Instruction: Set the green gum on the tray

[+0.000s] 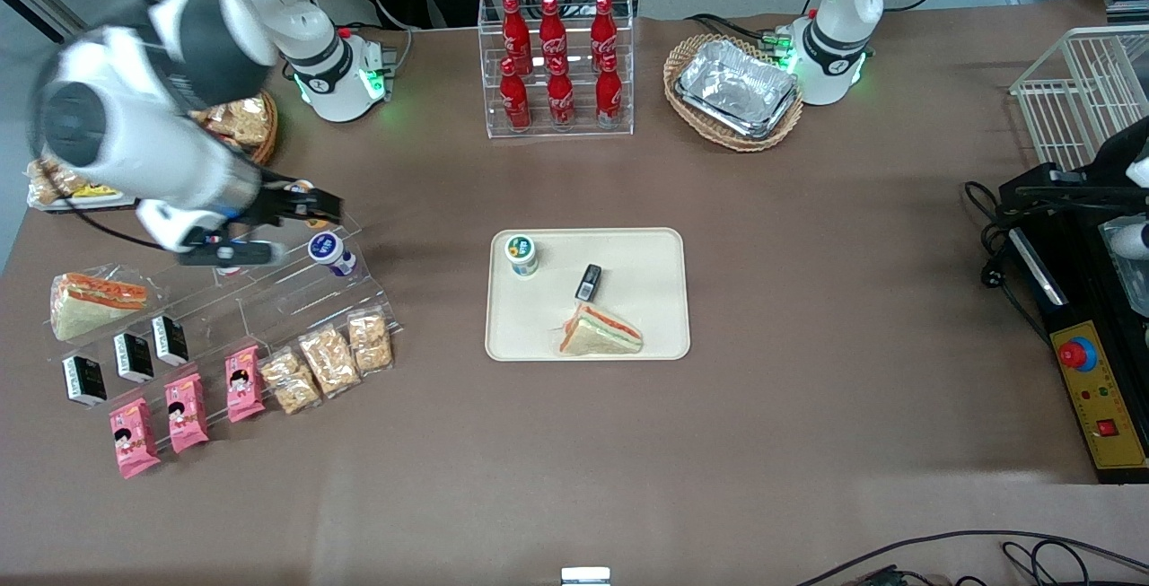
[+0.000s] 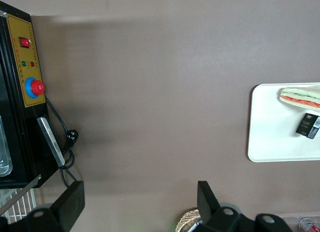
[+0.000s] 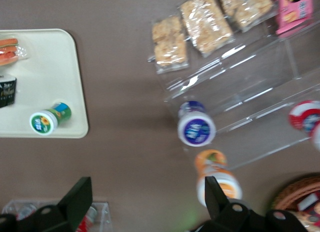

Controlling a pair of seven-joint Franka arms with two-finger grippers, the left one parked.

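Note:
The green gum (image 1: 521, 255) stands upright on the tray (image 1: 646, 299), in the corner nearest the working arm and farthest from the front camera. The right wrist view shows the same green gum (image 3: 48, 119) with its green-ringed lid, inside the cream tray's (image 3: 45, 76) rounded corner. My gripper (image 1: 325, 205) hovers well away from it, over the upper step of a clear acrylic shelf toward the working arm's end of the table. In the wrist view the gripper (image 3: 147, 192) is open, with only brown table between its fingers.
A purple-blue-lidded bottle (image 1: 327, 250) and an orange-lidded one (image 3: 217, 178) stand on the clear shelf (image 1: 269, 299) by my gripper. Snack bags (image 1: 328, 360) lie on its lower steps. A wrapped sandwich (image 1: 600, 333) and a black packet (image 1: 588, 281) share the tray. Farther back stands a cola rack (image 1: 556, 65).

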